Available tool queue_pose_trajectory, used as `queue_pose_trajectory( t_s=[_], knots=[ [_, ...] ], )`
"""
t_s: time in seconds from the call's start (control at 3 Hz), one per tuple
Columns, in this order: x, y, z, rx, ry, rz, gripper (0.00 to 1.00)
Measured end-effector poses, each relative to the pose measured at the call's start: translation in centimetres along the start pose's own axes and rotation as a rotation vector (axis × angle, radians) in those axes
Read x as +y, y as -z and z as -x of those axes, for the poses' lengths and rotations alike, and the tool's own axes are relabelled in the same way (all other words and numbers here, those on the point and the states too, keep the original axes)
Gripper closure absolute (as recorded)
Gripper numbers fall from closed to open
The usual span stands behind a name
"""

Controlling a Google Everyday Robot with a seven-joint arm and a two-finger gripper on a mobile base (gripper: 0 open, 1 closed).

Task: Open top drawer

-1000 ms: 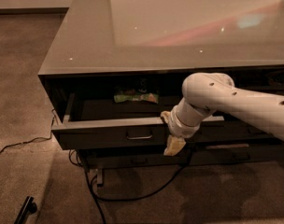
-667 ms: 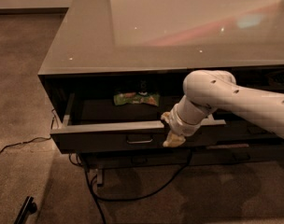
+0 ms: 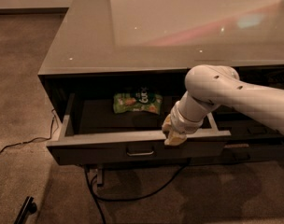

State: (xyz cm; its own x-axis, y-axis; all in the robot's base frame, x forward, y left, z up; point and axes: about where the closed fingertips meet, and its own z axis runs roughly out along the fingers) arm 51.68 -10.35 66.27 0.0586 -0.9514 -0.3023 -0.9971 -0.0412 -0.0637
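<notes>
The top drawer (image 3: 95, 146) stands pulled out from under the glossy grey counter (image 3: 179, 27). Its dark front panel has a small bar handle (image 3: 140, 150) at the centre. A green snack bag (image 3: 136, 102) lies in the grey tray inside, towards the back. My gripper (image 3: 173, 132) hangs from the white arm (image 3: 235, 97) that comes in from the right. It sits at the upper edge of the drawer front, to the right of the handle and slightly above it.
A black cable (image 3: 132, 197) runs across the carpet under the drawer, and another (image 3: 20, 143) trails off to the left. A dark object (image 3: 26, 209) lies on the floor at the lower left. More dark drawer fronts (image 3: 254, 146) sit to the right.
The drawer has slid further out, so more of its inside and the green bag show. My gripper has stayed at the top edge of the front panel.
</notes>
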Motion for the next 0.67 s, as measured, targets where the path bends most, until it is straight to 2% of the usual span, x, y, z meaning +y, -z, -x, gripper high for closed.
queue_pose_trajectory(
  t_s=[0.33,0.67],
  knots=[
    [0.0,0.0,0.0,0.0,0.0,0.0,0.76],
    [0.0,0.0,0.0,0.0,0.0,0.0,0.53]
  ],
)
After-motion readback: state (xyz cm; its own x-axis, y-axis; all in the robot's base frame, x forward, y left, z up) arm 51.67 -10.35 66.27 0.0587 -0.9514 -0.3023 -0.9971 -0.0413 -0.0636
